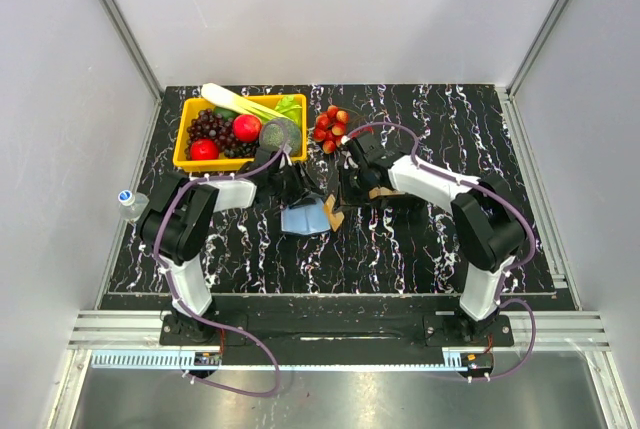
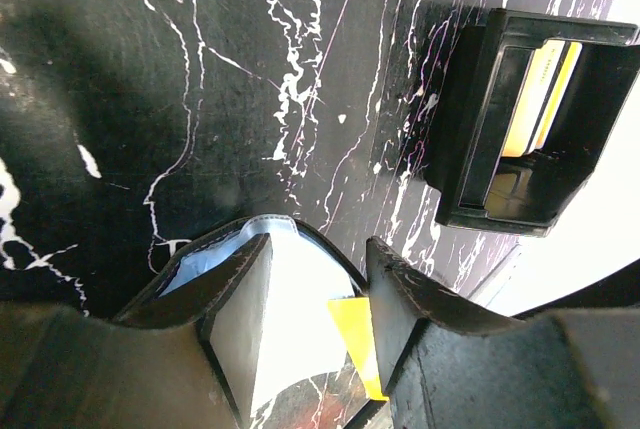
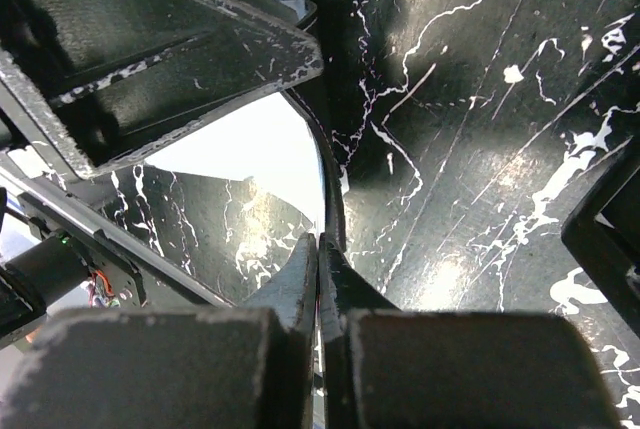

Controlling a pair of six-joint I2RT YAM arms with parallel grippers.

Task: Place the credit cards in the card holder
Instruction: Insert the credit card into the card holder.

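1. Both grippers work at the centre of the top view. The right gripper (image 3: 318,249) is pinched fully closed on a thin black edge, which looks like the cover of the card holder (image 1: 305,220).
2. The left gripper (image 2: 320,249) has its fingers set apart with the holder's pale blue lining between and beside them. I cannot tell whether it presses on anything.
3. One yellow credit card (image 2: 353,335) lies at the holder's mouth, low in the left wrist view, not clearly tucked in.
4. More cards (image 2: 545,89) stand in a black open tray (image 2: 480,99) at the upper right of that view, apart from the holder.
5. Judged so: the holder is held open and one card is at most partly in. The tray's cards remain to be moved.
6. A yellow basket (image 1: 190,161) of fruit sits upper left, untouched.
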